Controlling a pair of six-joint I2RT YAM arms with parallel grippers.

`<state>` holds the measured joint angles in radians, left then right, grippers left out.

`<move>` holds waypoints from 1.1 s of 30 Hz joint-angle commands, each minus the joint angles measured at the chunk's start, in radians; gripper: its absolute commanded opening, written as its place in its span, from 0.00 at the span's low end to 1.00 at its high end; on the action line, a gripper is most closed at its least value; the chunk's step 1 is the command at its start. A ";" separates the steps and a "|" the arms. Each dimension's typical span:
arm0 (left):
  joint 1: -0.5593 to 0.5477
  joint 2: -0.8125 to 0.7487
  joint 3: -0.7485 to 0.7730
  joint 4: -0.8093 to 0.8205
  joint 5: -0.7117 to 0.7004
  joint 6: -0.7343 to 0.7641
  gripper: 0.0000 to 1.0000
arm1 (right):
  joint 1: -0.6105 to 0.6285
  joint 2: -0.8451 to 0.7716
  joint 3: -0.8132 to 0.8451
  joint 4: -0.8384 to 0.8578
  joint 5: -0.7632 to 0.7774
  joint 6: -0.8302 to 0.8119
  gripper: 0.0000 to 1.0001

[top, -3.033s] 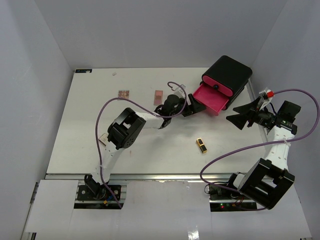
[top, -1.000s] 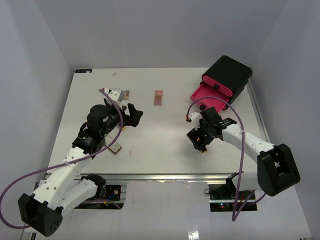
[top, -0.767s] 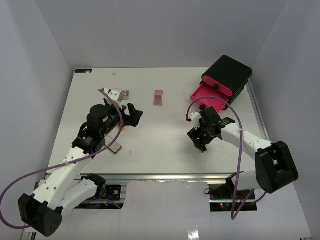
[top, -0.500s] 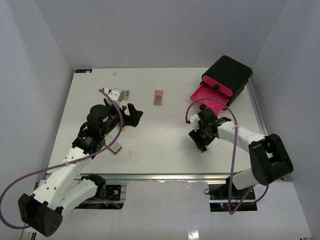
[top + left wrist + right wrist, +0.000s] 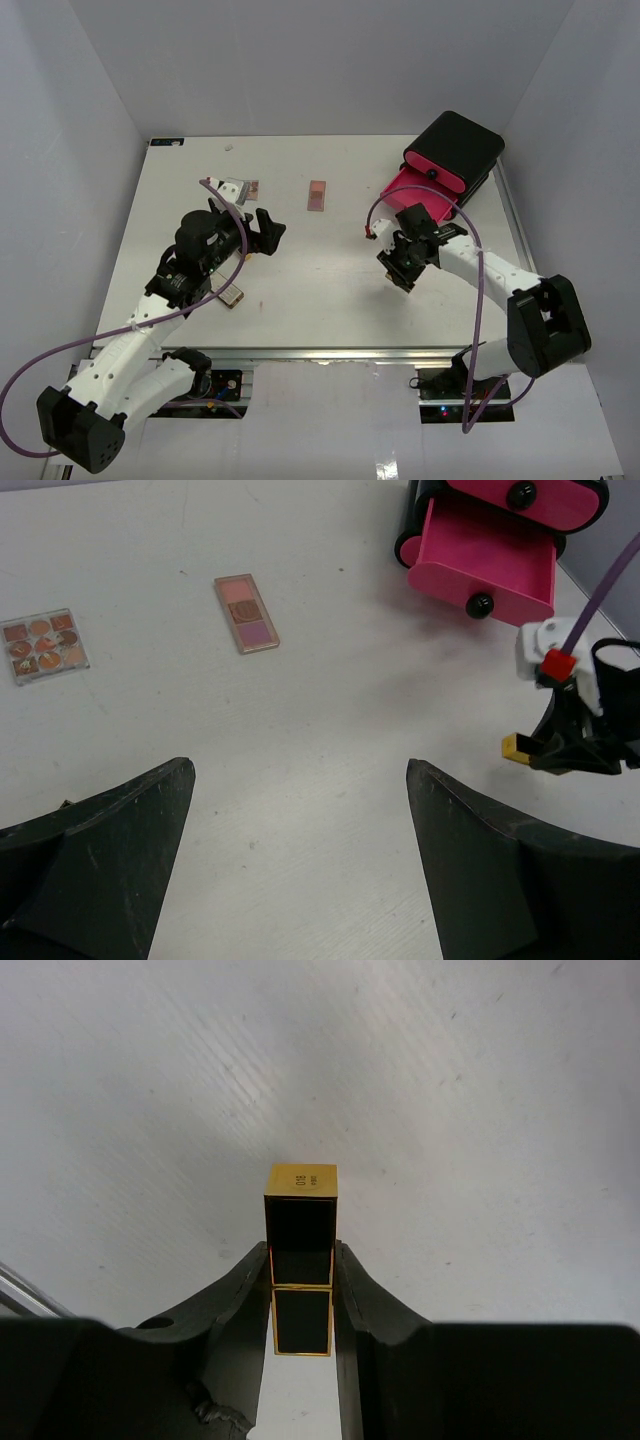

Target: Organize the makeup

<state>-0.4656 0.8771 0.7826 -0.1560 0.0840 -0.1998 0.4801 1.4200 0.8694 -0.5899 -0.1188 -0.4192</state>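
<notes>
Black-and-gold lipstick [image 5: 301,1222] pinched tight in right gripper [image 5: 300,1252]; left gripper [image 5: 298,770] wide over table [image 5: 330,720].

My left arm stretches forward, its end effector [image 5: 298,768] spread wide. My right arm bends inward, its end effector [image 5: 300,1252] pinching a lipstick [image 5: 301,1222] between both fingers.

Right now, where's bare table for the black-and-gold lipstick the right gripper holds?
Widest bare patch: the white table centre, bordered by the left gripper, the long pink palette and the right gripper. Also bare beside the open pink drawer.
</notes>
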 commanded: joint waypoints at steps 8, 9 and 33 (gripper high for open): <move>0.004 0.018 -0.008 0.001 -0.025 0.011 0.98 | -0.036 -0.186 0.333 -0.006 0.076 -0.197 0.13; 0.003 0.022 -0.009 0.001 -0.027 0.012 0.98 | -0.054 -0.173 0.340 0.019 0.108 -0.203 0.14; 0.004 0.063 -0.010 -0.007 -0.044 0.020 0.98 | -0.288 0.140 0.321 0.304 0.173 -0.191 0.27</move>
<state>-0.4656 0.9407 0.7765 -0.1581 0.0513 -0.1909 0.1917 1.5283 1.1929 -0.3678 0.0425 -0.6098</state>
